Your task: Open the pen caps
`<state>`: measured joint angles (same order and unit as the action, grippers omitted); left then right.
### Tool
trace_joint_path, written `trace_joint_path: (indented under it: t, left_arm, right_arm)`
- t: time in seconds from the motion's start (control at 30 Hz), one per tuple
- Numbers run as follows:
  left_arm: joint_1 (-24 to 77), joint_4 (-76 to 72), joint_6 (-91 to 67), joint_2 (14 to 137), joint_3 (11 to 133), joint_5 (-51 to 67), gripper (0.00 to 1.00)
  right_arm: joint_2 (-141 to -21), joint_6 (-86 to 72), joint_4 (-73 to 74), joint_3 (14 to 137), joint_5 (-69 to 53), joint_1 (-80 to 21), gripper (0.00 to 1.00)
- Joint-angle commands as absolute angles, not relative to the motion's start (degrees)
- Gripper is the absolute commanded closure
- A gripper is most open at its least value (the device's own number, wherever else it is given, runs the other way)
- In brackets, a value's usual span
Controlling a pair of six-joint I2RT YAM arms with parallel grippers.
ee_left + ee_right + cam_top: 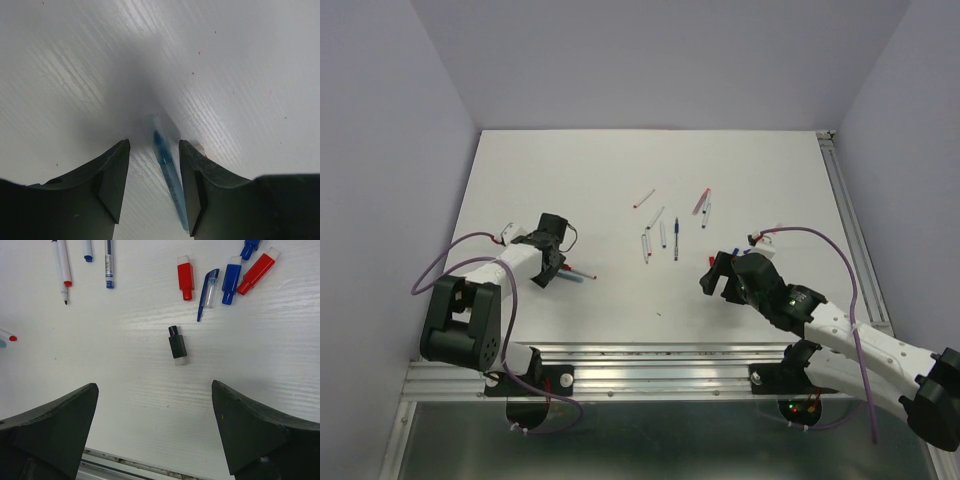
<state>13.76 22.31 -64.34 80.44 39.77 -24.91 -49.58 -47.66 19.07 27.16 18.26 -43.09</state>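
I'm straddling a blue pen (162, 150) on the desk (240, 90) with narrowly parted left fingers (112, 180), hovering wide right fingers (55, 420) over a black cap (177, 345)

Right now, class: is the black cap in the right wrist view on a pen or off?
Off. The black cap lies alone on the table, no barrel attached.

White table (570, 180), scattered pens (662, 233), loose pen caps (185, 277)

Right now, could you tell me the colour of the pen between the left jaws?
The pen is blue, clearest in the left wrist view.
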Motion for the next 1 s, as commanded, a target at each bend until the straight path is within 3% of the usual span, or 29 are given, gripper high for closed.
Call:
trace_joint_path:
  t: [0.0, 0.13, 0.23, 0.33, 0.5, 0.63, 0.67, 0.7, 0.97]
  left_arm:
    - [13.5, 23.8, -65.6, 81.3, 41.8, -27.7, 0.45]
    - [13.5, 23.6, -65.3, 83.1, 42.3, -27.6, 0.48]
    - [13.5, 23.6, -64.8, 84.1, 42.5, -27.4, 0.56]
    - [13.5, 23.4, -64.2, 84.9, 42.4, -26.5, 0.72]
    - [13.5, 23.6, -64.4, 84.9, 41.0, -26.2, 0.78]
    - [13.5, 24.3, -64.5, 84.6, 40.5, -26.6, 0.87]
    - [13.5, 24.4, -64.4, 84.0, 40.5, -26.5, 0.97]
    - [13.5, 24.4, -64.2, 83.6, 40.5, -26.3, 1.00]
    - [14.1, 20.9, -54.3, 69.3, 40.2, -19.1, 1.00]
  right_arm:
    - [-49.0, -46.3, 17.7, 26.2, 19.9, -42.7, 0.00]
    - [-48.8, -46.3, 17.9, 26.0, 20.1, -42.7, 0.00]
    - [-48.3, -46.6, 17.9, 25.8, 20.2, -42.7, 0.00]
    - [-47.9, -46.7, 18.2, 25.8, 20.3, -42.7, 0.00]
    - [-47.3, -46.8, 18.3, 25.8, 20.3, -42.7, 0.00]
    - [-46.8, -47.2, 18.7, 25.7, 20.5, -42.7, 0.00]
    - [-46.5, -47.2, 18.7, 25.7, 20.2, -42.7, 0.00]
    - [-46.4, -47.1, 18.6, 25.7, 19.8, -42.7, 0.00]
    - [-43.2, -39.6, 5.6, 22.2, 2.6, -42.7, 0.00]
